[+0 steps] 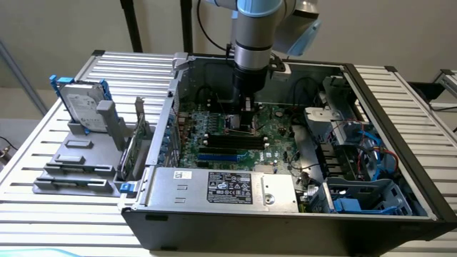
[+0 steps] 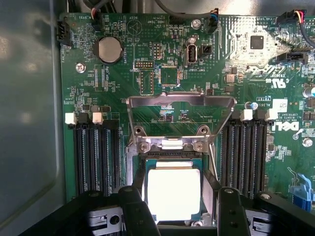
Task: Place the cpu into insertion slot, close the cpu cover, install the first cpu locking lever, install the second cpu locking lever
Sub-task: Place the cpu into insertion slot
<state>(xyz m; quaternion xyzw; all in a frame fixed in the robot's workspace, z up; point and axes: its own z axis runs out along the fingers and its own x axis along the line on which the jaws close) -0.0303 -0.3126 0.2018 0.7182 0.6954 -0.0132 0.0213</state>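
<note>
The cpu (image 2: 173,193), a pale square chip, lies in the insertion slot (image 2: 210,191) on the green motherboard (image 2: 118,88). My gripper (image 2: 178,192) hangs just over it, open. One dark finger (image 2: 133,209) is beside one edge of the chip, and the other finger (image 2: 229,209) stands a little clear of the opposite edge. The cpu cover (image 2: 180,100), a silver frame with a cut-out centre, is swung back off the slot on its hinge. In the exterior view the gripper (image 1: 246,126) reaches straight down into the open computer case, onto the middle of the board.
Long black memory slots (image 2: 96,155) (image 2: 246,152) flank the socket on both sides. A coin battery (image 2: 109,49) sits further up the board. The power supply (image 1: 221,187), a blue drive cage (image 1: 364,198) and the case walls crowd the board. A hard drive (image 1: 82,110) stands outside the case.
</note>
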